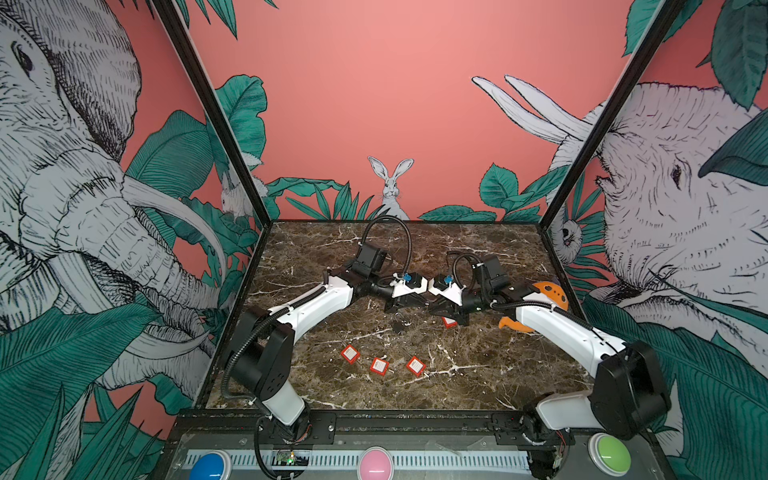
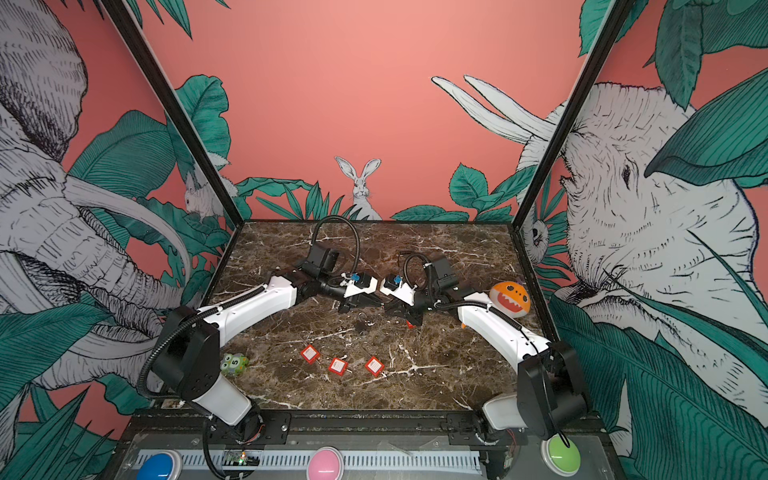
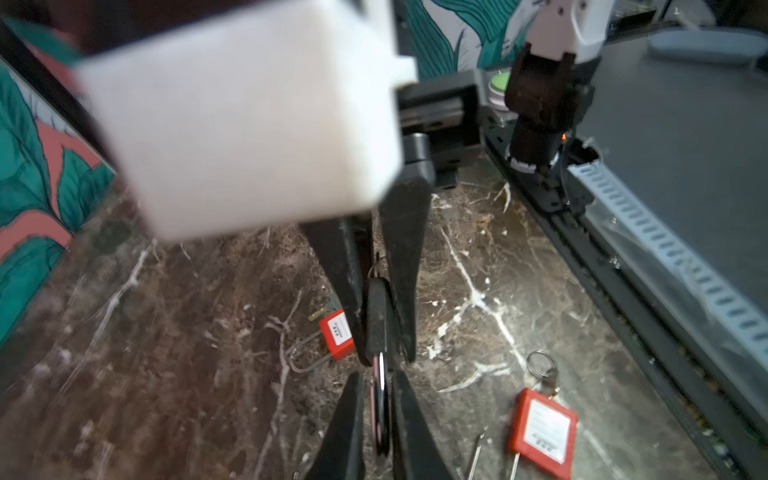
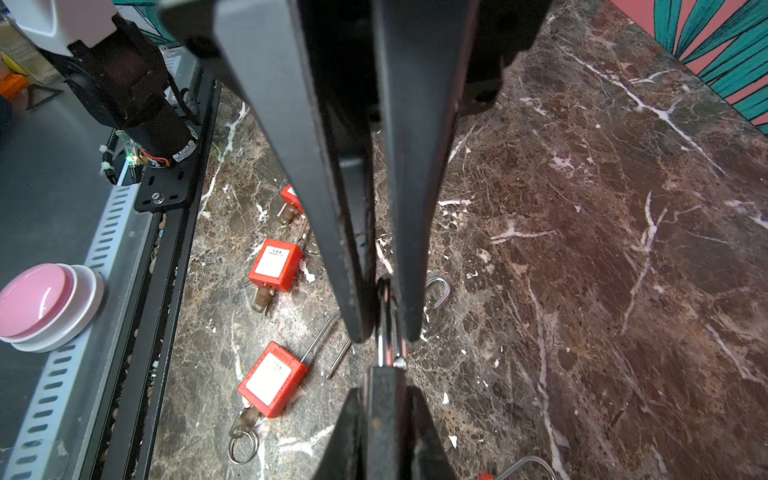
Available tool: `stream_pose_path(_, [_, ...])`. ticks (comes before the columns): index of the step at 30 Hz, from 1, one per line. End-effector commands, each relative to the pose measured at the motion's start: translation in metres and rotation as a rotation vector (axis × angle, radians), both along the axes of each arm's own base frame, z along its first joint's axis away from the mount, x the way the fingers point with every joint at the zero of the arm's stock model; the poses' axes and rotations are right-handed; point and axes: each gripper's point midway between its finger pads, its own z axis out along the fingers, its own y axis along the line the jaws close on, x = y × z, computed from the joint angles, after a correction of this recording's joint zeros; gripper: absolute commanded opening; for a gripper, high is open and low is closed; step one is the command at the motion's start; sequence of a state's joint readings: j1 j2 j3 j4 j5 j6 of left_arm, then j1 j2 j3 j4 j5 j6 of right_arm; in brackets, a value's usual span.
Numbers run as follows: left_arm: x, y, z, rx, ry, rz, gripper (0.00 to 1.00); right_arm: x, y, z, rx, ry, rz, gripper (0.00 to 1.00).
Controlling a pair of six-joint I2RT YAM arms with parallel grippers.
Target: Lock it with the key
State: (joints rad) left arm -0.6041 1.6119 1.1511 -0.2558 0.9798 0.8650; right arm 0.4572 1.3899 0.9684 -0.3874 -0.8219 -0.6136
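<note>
Your right tool (image 4: 386, 336) pinches the black-headed metal key (image 4: 382, 411) by its black head; left tool (image 3: 386, 359) flanks the shiny end, grip unclear — release slowly.

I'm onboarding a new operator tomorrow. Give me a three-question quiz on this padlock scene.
1. How many red padlocks lie in the row nearest the front rail?
2. True or false: the orange toy sits beside the left arm.
3. Which button sits in the middle: A blue, B pink, C green?
Key: 1. Three. 2. False, it sits by the right arm. 3. B, the pink button.
</note>
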Motion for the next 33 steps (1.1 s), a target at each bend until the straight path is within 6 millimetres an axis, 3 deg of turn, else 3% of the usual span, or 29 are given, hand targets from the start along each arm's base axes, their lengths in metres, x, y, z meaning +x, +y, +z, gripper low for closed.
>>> stream_pose_path(1, [-0.001,0.008,0.012,-0.021,-0.069,0.020,0.36,-0.002,0.005,0.013,0.051,-0.047,0.017,0.00])
stream_pose_path(7, [0.004,0.026,0.012,-0.026,-0.063,0.076,0.40,0.001,0.010,0.021,0.103,-0.049,0.008,0.00])
stream_pose_path(19, [-0.002,0.021,-0.001,-0.025,0.010,0.042,0.34,-0.002,0.019,0.020,0.096,-0.058,0.028,0.00])
stream_pose_path(33, [-0.008,0.018,-0.017,0.030,0.016,0.011,0.11,-0.004,0.026,0.019,0.086,-0.050,0.044,0.00])
